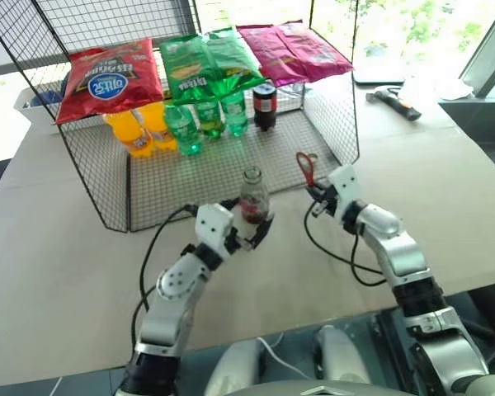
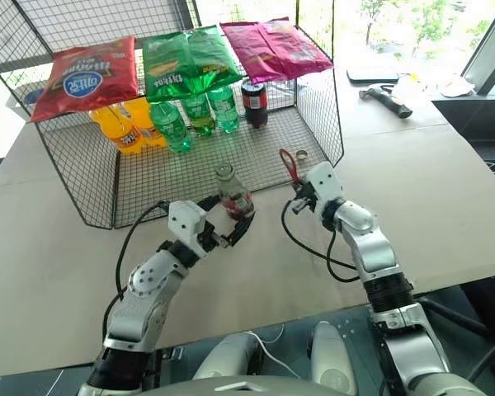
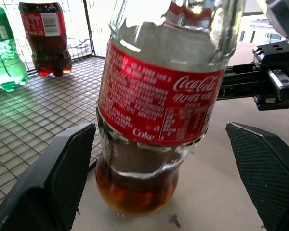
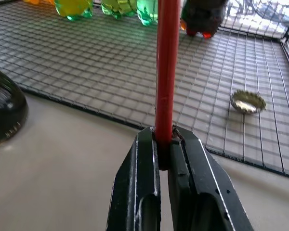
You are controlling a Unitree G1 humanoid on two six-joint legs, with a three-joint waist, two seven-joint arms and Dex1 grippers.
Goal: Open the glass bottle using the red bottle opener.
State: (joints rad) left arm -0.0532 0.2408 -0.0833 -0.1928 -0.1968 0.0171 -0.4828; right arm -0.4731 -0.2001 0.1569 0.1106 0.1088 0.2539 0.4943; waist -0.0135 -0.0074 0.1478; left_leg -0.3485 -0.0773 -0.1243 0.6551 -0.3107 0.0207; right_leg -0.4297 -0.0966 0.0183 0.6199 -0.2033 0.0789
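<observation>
The glass bottle point(image 1: 253, 196) stands in the middle of the frame, cap point(image 4: 248, 101) already off. The left gripper point(image 1: 246, 231) has wide-open fingers around it, not touching. The right gripper point(image 1: 318, 198) squeezes the red bottle opener point(image 1: 304, 168). A bump could tip the bottle and spill cola.

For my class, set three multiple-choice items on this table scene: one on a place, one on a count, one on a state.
1. Where does the loose crown cap lie?
A. on the wire grid floor
B. on the bottle
C. in the left claw

2. How many snack bags rest on the wire rack?
A. two
B. three
C. five

3. What is the right claw doing?
A. standing open
B. shut on the red bottle opener
C. holding the glass bottle

Answers: 1 A, the cap sits on the mesh; 2 B, red, green and magenta bags; 3 B, fingers clamp the red handle.
</observation>
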